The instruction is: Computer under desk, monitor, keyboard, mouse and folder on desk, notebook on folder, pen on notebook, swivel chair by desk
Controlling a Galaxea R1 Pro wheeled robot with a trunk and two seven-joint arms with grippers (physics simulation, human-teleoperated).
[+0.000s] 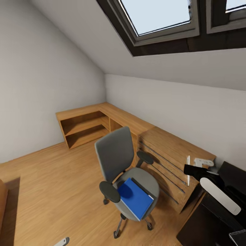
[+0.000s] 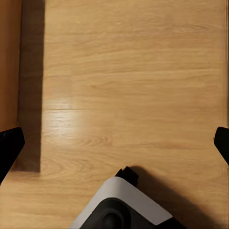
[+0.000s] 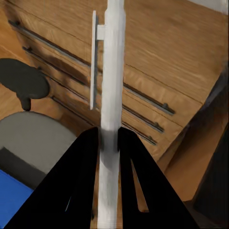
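Observation:
The grey swivel chair [image 1: 114, 155] stands on the wooden floor, and the bright-blue folder [image 1: 136, 198] lies flat on its seat. My right gripper [image 1: 189, 171] hovers over the front of the wooden chest, to the right of the chair, shut on the thin white pen [image 1: 188, 160]. In the right wrist view the pen [image 3: 112, 71] runs straight out between the black fingers [image 3: 83, 181], above the chest's drawers, with a corner of the folder [image 3: 12, 198] beside it. My left gripper [image 2: 114, 143] is open over bare floor. A corner of the black desk [image 1: 193, 229] is at the lower right.
A light wooden chest of drawers [image 1: 171, 153] stands against the wall behind the chair, joined to a low L-shaped wooden shelf unit [image 1: 85, 126] in the corner. Open floor [image 1: 51, 184] lies left of the chair. A skylight sits in the sloped ceiling above.

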